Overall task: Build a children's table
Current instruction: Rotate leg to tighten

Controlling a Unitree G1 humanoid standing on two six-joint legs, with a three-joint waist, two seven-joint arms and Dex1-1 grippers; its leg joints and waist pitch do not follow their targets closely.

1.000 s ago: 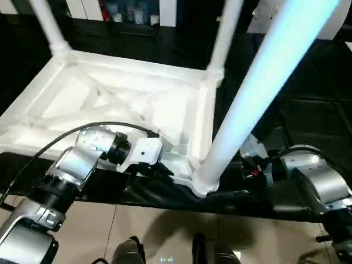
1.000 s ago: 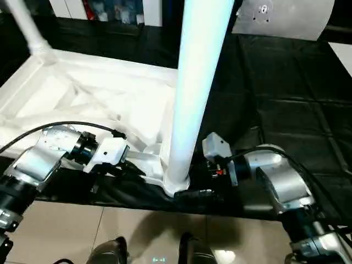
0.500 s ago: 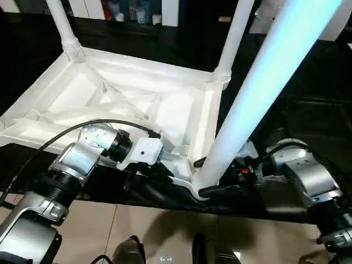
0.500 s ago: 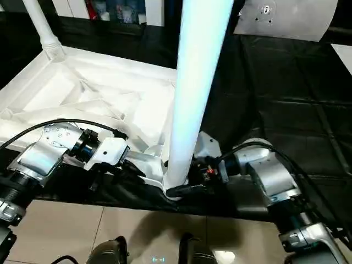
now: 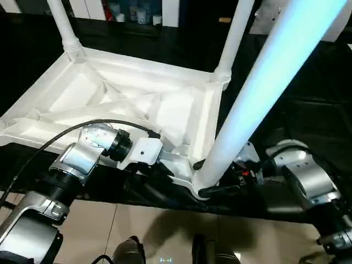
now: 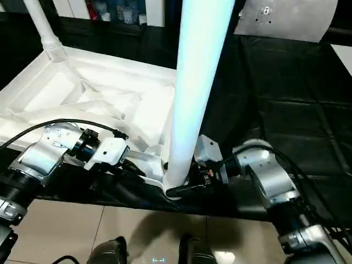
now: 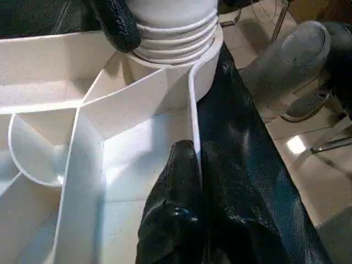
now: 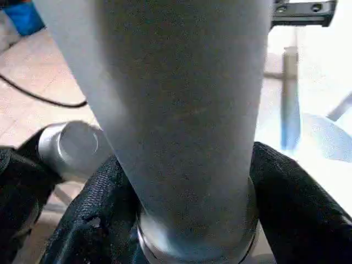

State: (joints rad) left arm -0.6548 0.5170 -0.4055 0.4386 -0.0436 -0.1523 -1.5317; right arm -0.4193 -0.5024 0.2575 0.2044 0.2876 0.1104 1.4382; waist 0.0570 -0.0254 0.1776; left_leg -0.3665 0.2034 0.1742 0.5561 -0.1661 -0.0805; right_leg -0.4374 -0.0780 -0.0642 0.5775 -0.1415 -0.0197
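Note:
The children's table lies upside down, its ribbed white top (image 5: 126, 93) facing up. Two far legs (image 5: 63, 25) (image 5: 234, 33) stand in their corner sockets. A third leg (image 5: 258, 82) rises from the near right corner socket (image 7: 170, 49). My left gripper (image 7: 195, 151) is shut on the top's thin rim just beside that socket, one finger on each side of the wall. My right gripper (image 8: 192, 214) reaches in from the right; its black fingers (image 8: 82, 220) hug both sides of the near leg's base.
A black cloth (image 5: 308, 110) covers the work surface under and to the right of the table. Beige floor tiles (image 5: 165, 231) and my feet (image 5: 129, 250) show below the front edge. Shelves (image 5: 126, 11) and a pale panel (image 6: 286, 19) stand behind.
My right gripper has moved in to the near leg's base and narrowed around it. The left gripper keeps its hold on the rim. The camera tilted slightly.

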